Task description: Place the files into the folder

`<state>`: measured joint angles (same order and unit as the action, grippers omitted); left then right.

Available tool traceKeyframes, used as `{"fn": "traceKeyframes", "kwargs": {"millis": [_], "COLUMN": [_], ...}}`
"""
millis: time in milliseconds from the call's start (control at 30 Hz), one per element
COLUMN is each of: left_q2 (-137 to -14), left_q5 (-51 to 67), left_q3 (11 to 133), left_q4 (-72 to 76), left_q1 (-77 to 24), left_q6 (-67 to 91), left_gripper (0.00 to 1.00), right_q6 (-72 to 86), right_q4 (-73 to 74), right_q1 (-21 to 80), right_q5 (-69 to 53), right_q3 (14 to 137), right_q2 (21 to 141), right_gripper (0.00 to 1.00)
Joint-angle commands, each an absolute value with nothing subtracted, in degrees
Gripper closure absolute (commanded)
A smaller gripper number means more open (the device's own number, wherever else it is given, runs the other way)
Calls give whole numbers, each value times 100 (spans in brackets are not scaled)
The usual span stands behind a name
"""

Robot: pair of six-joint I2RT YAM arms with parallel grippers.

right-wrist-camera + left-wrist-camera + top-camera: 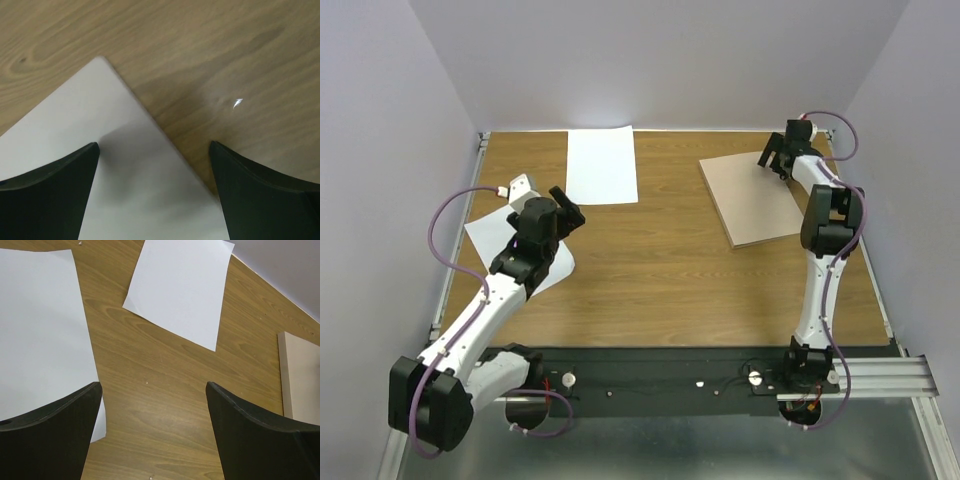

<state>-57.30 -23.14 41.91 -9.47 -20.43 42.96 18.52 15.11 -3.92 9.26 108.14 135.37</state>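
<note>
Bright, even light; right wrist view blurry, a glint on the table [200, 50].

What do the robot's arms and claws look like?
The left arm and right arm are white tubes joined by chunky black joints, each with a purple cable looping alongside. The left gripper and right gripper each have two curved black fingers.

No writing, label, brand or number is showing legibly anywhere I am looking. The far white sheet [602, 165] and the near white sheet [485, 235] are lying blank. The folder [755, 200] is showing a plain brown face, and the worktop [650, 270] is carrying only wood grain.
</note>
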Motion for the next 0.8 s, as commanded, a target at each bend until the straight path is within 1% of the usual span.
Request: {"fn": "traceKeyframes", "kwargs": {"millis": [0, 100, 167, 233, 300, 333, 600, 700, 767], "left_q2": [-6002, -6161, -6283, -6372, -6486, -6512, -6609, -6688, -6715], "left_q5": [-1995, -1907, -1864, -1776, -1635, -1600, -1038, -827, -765], "left_q3": [4253, 4315, 4359, 4429, 4500, 4509, 4368, 4368, 4359], "left_q4": [-650, -642, -624, -607, -589, -580, -203, -123, -114], "left_q1": [-1916, -1872, -1863, -1837, -1837, -1837, -1837, -1837, -1837], "left_q6": [4131, 4131, 4131, 4131, 4105, 4087, 4192, 4192, 4192], "left_gripper": [6, 6, 6, 6, 6, 6, 6, 6, 6], "right_q6": [1705, 1749, 1732, 1714, 1644, 1626, 1301, 1388, 1450], "right_q4": [2012, 2039, 2039, 2030, 2039, 2022, 1749, 1644, 1504], "right_q1": [-501, -501, -501, -501, -492, -475, -238, -106, -18], "right_q5": [378, 63, -482, -937, -1203, -1282, -1046, -888, -713], "right_q3": [11557, 11488, 11365, 11259, 11075, 10979, 9565, 9186, 8711], "right_q2": [14193, 14264, 14282, 14239, 14203, 14151, 13361, 12992, 12737], "right_gripper": [0, 1, 2, 5, 11, 11, 13, 14, 14]}}
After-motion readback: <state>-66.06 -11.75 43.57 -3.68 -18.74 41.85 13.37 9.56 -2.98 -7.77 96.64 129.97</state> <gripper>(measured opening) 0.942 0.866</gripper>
